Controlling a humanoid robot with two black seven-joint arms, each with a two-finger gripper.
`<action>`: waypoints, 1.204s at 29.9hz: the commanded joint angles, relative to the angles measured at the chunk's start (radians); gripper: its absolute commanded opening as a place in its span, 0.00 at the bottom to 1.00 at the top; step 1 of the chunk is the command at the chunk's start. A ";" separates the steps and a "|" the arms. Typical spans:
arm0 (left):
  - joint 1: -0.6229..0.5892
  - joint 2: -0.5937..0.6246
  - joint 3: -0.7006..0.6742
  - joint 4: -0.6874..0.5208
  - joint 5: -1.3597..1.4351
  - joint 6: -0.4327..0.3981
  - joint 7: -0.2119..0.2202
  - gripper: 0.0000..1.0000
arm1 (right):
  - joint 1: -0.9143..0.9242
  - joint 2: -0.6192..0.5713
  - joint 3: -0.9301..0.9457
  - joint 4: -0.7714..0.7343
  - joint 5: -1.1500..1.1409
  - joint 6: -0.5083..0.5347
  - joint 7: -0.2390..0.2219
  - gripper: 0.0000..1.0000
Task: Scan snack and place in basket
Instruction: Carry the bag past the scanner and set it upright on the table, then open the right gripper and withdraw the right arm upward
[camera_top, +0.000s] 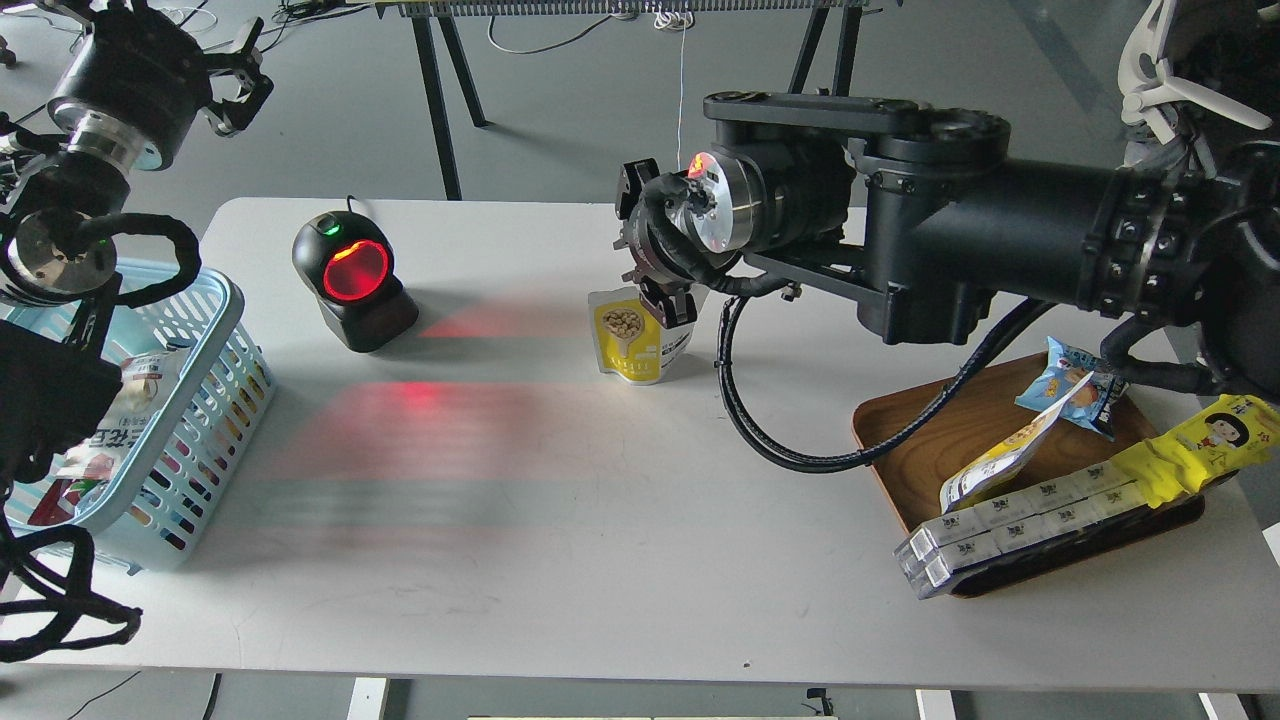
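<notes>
The snack, a pouch with a white top and a yellow lower part picturing nuts, stands upright at mid-table, its bottom on the tabletop. My right gripper is open at its top edge, on the right. The black barcode scanner, its window glowing red, stands to the left of the pouch and casts red light on the table. The light blue basket sits at the table's left edge with several packets inside. My left gripper is raised behind the basket, open and empty.
A brown wooden tray at the right holds a second similar pouch, a small blue packet, a long yellow wrapper and a row of white boxes. My right arm's cable loops over the tray's left edge.
</notes>
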 joint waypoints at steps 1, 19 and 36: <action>-0.003 0.003 0.000 0.007 0.002 0.000 0.002 1.00 | 0.024 0.000 0.012 -0.001 -0.009 0.000 0.000 0.97; -0.196 0.169 0.141 -0.003 0.057 -0.005 0.001 1.00 | -0.013 -0.457 0.294 0.007 -0.035 0.232 0.067 0.96; -0.307 0.630 0.570 -0.695 0.596 0.067 0.031 1.00 | -0.717 -0.715 0.958 -0.110 -0.030 0.866 0.256 0.96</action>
